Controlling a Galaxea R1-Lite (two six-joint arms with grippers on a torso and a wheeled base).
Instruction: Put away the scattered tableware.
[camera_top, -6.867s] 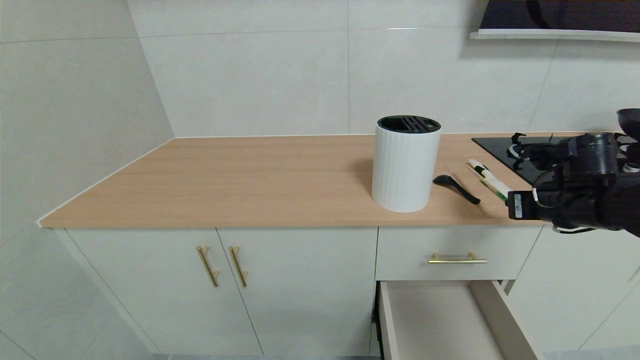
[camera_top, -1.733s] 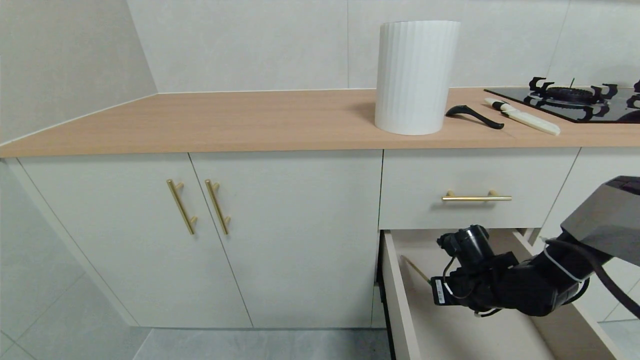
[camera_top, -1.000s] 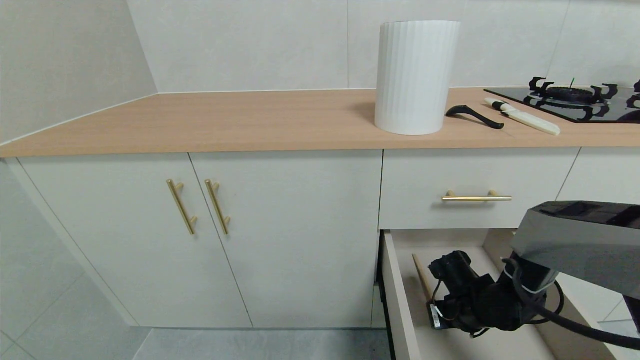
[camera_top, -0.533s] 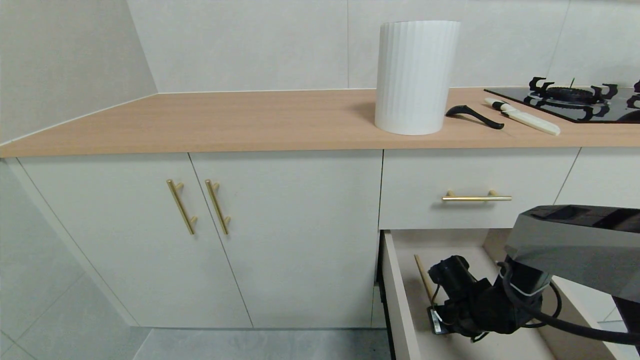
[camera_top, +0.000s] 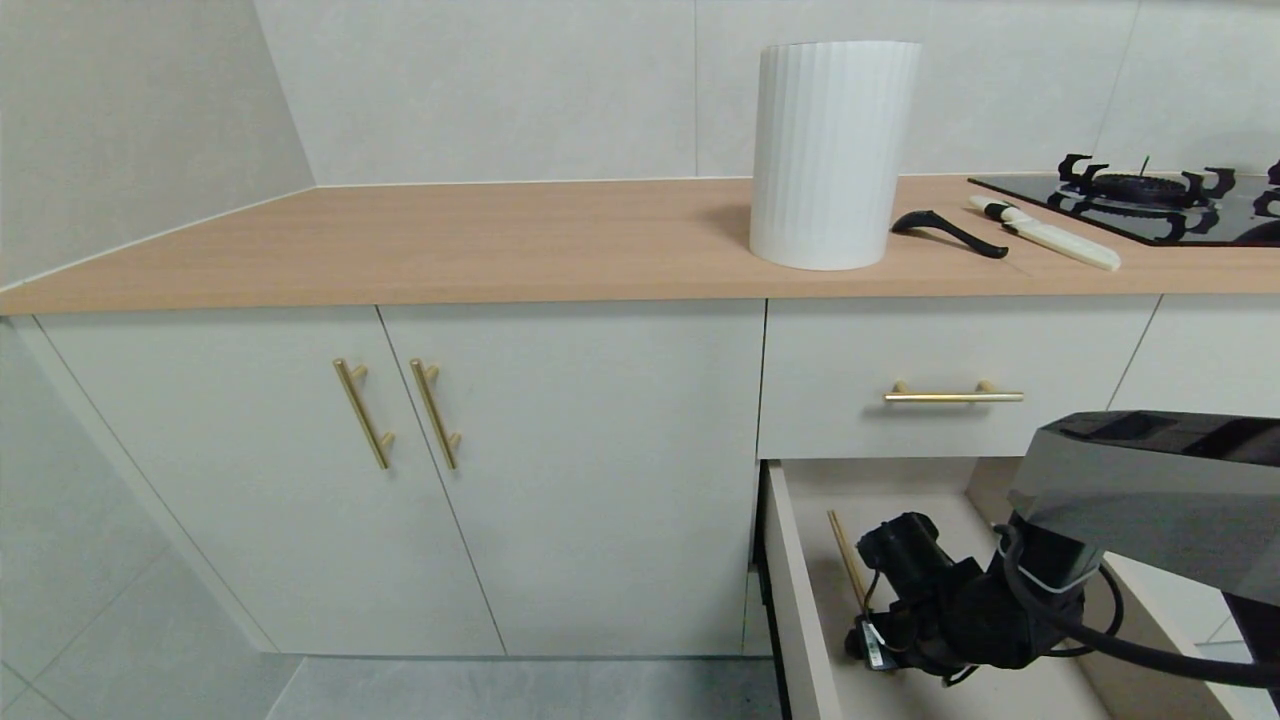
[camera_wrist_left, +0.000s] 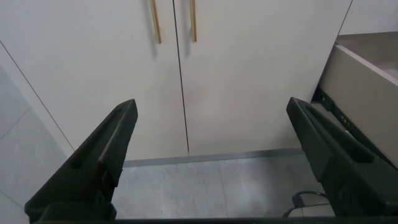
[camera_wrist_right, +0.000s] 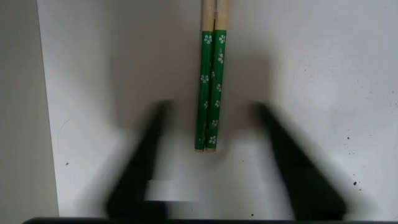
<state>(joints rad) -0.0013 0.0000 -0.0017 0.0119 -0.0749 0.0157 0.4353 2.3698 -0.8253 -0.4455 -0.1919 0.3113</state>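
Note:
A pair of wooden chopsticks (camera_top: 843, 550) with green flowered ends (camera_wrist_right: 210, 81) lies flat on the floor of the open lower drawer (camera_top: 797, 610), close to its left wall. My right gripper (camera_wrist_right: 211, 112) is down inside the drawer, open, with its fingers standing apart on either side of the green ends and not touching them; the head view places the right gripper (camera_top: 862, 612) at the chopsticks' near end. On the counter lie a black curved utensil (camera_top: 948, 232) and a white knife (camera_top: 1050, 233). My left gripper (camera_wrist_left: 208, 109) hangs open before the cabinet doors, holding nothing.
A tall white ribbed holder (camera_top: 828, 150) stands on the wooden counter (camera_top: 450, 240), left of the utensils. A black gas hob (camera_top: 1140, 200) is at the far right. The upper drawer with a gold handle (camera_top: 952, 396) is shut. Double doors with gold handles (camera_top: 400, 412) sit to the left.
The head camera has dropped since the oldest frame. My right arm went from the counter down into the drawer with the chopsticks, which now lie released on the drawer floor; the arm barely shifted lately.

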